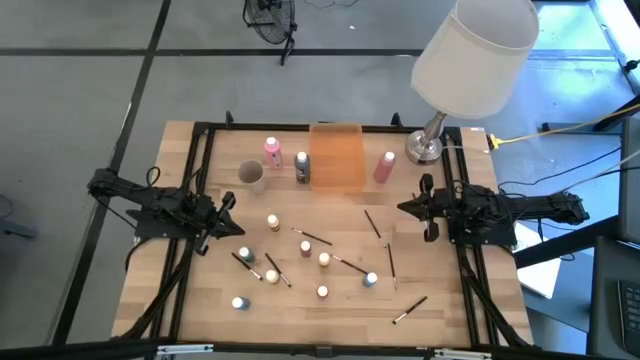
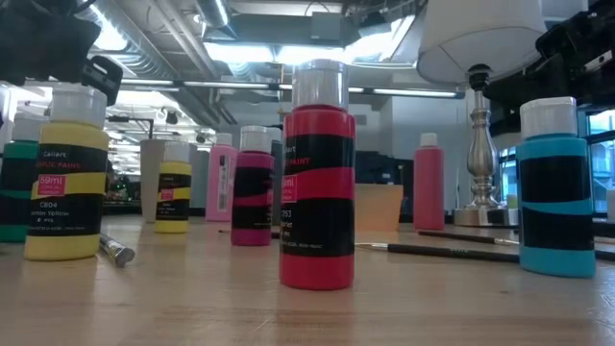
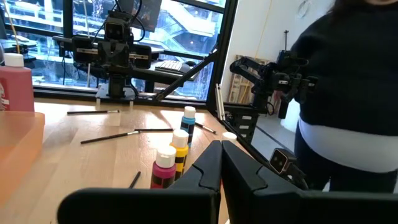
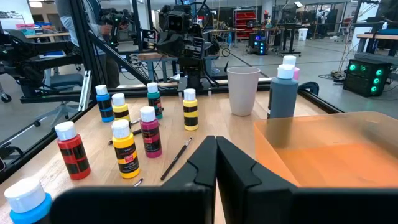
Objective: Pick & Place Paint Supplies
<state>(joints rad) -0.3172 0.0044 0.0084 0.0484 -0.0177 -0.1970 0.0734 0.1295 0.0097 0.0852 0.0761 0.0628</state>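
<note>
High view: paint bottles [image 1: 323,260] and brushes [image 1: 315,238] lie scattered between both idle arms.

The counter [image 1: 430,285] is pale wood with a matt, lightly grained top, edged by a black metal frame [image 1: 200,150]. The small paint bottles, such as the red one [image 2: 317,192], are smooth glossy plastic with white plastic caps and printed black bands. The bin [image 1: 336,155] along the far edge is translucent orange plastic. The lamp's base [image 1: 424,148] is shiny polished metal; its shade [image 1: 475,55] looks like matt white cloth. The cup [image 4: 242,91] is plain matt white.
</note>
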